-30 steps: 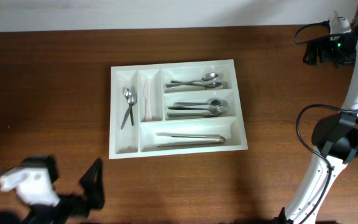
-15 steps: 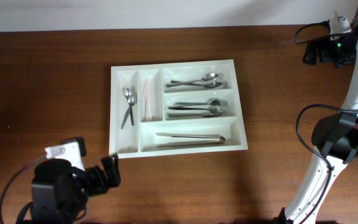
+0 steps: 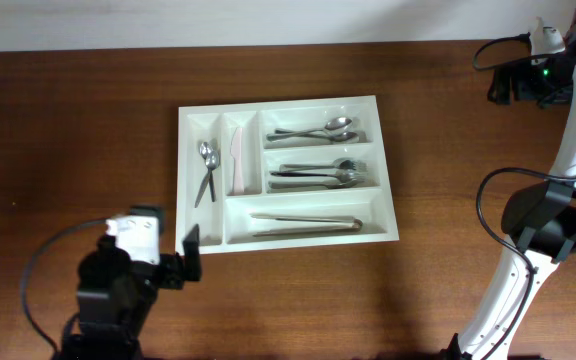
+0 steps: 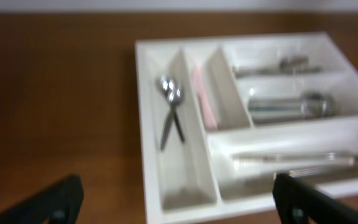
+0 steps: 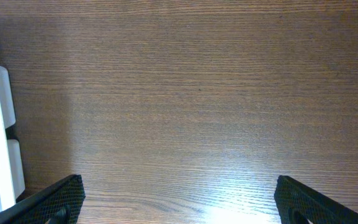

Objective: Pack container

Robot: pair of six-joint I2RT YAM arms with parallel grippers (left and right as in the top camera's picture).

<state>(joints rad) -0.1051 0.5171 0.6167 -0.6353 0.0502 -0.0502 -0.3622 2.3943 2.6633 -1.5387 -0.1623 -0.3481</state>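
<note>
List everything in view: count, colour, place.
container: 1, white, mid-table, five compartments
small spoons: 2, silver, leftmost narrow compartment
knife: 1, pale pinkish-white, second narrow compartment
large spoons: 2, silver, top long compartment
forks: at least 2, stacked so the exact count is unclear, silver, middle long compartment
long utensil: 1, silver, possibly tongs, bottom long compartment
table: 1, dark brown wood, under everything
left gripper: 1, black, open and empty, at the container's near-left corner
right gripper: 1, black, open and empty, over bare table to the right of the container
</note>
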